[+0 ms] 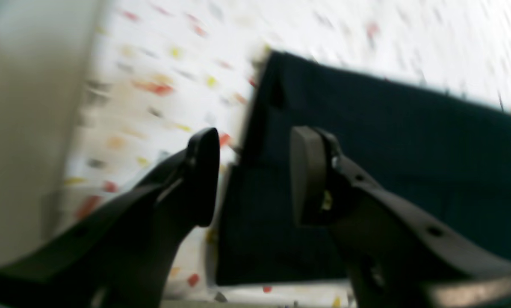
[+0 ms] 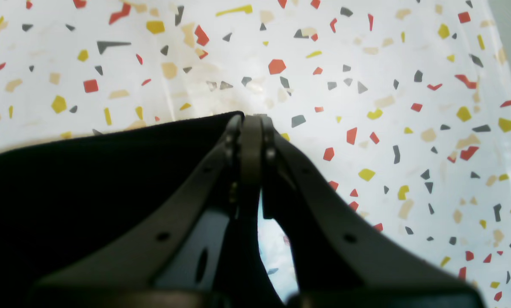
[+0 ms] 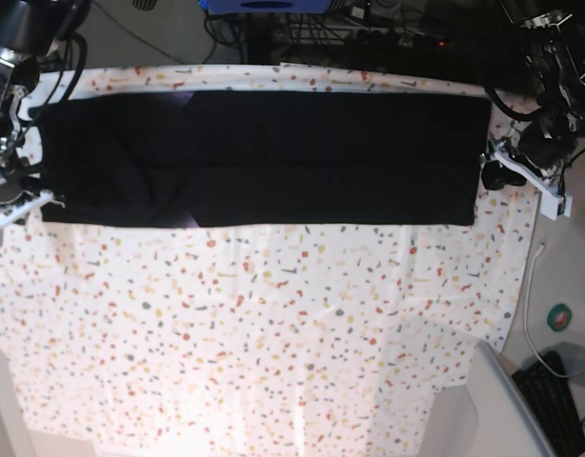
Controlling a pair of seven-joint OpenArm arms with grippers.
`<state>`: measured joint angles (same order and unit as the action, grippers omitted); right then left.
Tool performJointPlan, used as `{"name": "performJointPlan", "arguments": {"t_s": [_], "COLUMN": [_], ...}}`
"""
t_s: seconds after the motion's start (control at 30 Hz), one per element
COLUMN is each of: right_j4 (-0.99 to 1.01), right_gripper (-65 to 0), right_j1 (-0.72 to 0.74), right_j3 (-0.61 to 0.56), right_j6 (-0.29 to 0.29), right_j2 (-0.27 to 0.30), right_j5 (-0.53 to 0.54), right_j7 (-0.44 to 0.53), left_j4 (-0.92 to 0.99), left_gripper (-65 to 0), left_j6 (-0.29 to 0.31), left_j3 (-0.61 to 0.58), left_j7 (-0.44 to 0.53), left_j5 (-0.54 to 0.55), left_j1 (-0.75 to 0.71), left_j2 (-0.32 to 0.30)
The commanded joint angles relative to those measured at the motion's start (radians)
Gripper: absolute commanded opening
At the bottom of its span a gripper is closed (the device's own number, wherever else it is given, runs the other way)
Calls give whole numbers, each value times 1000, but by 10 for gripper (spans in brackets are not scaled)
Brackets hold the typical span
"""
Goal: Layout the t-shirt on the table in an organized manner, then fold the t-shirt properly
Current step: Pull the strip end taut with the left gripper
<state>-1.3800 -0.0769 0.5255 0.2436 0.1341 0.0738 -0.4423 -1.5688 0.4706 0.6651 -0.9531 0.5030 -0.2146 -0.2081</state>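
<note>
A: Where was the t-shirt [image 3: 264, 157] lying?

B: Across the upper part of the base view, folded into one long black band on the table [image 3: 273, 324]. It ran nearly the full width of the speckled cover, left edge to right edge. The lower two thirds of the cover lay bare.

A: Left gripper [image 1: 255, 171]?

B: In its wrist view the jaws stood apart, nothing between them. One finger [image 1: 204, 175] hung over the speckled cover at centre left, the other over black cloth at centre right. The shirt's corner edge ran up the middle of that frame, between the two. Picture badly blurred. In the base view this gripper [image 3: 495, 171] sat at the right end of the band, just beside the cloth.

A: Right gripper [image 2: 252, 122]?

B: Pads pressed together at frame centre, right at the shirt's corner [image 2: 88, 171]. Black cloth filled the lower left. Whether fabric was pinched between the pads, I couldn't tell. Base view placed it at the far left end of the band [image 3: 16, 190].
</note>
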Motion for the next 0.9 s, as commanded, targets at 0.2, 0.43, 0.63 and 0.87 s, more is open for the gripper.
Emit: {"name": "performJointPlan", "arguments": {"t_s": [0.2,0.43,0.63,0.87], "right_j4": [0,37,46,46], "right_gripper": [-650,-650,-650,-650], "right_j1": [-1,-1,-1,-1], "right_j3": [2,2,2,2], "right_j6": [-2,0,0,0], "right_j2": [17,17,17,17], "right_j5": [4,4,4,4], "right_j7": [23,24,26,26], "left_j4": [138,225,344,443], "left_gripper": [-15,-56,-53,-54], "left_j6": [141,228,228,228], "left_j3": [97,106,106,60], "left_j7": [19,159,242,253], "left_j5": [9,1,6,1], "left_j1": [13,4,14,76], "left_j2": [-15,-6,0,0]}}
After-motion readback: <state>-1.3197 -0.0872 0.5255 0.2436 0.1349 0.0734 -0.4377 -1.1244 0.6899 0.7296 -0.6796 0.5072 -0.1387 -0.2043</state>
